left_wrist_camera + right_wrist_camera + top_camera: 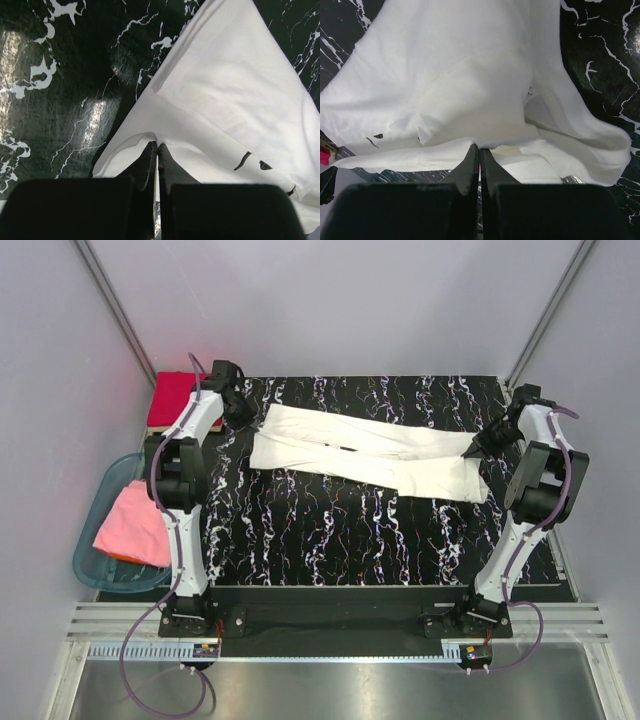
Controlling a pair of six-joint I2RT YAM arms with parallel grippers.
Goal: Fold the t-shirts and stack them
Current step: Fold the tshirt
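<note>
A white t-shirt (365, 452) lies folded lengthwise across the back of the black marbled table (340, 535). My left gripper (243, 410) is shut on the middle of the shirt's left end; in the left wrist view the cloth (230, 100) peaks between the closed fingers (150, 160). My right gripper (470, 450) is shut on the shirt's right end; in the right wrist view the fabric (455, 75) bunches at the closed fingertips (479, 149). A folded red shirt (172, 398) lies at the table's back left corner. A pink shirt (133, 525) lies in the blue basket (95, 565).
The blue basket stands on the left end of the table beside the left arm. Grey walls close in the back and sides. A metal rail (330, 625) runs along the near edge by the arm bases.
</note>
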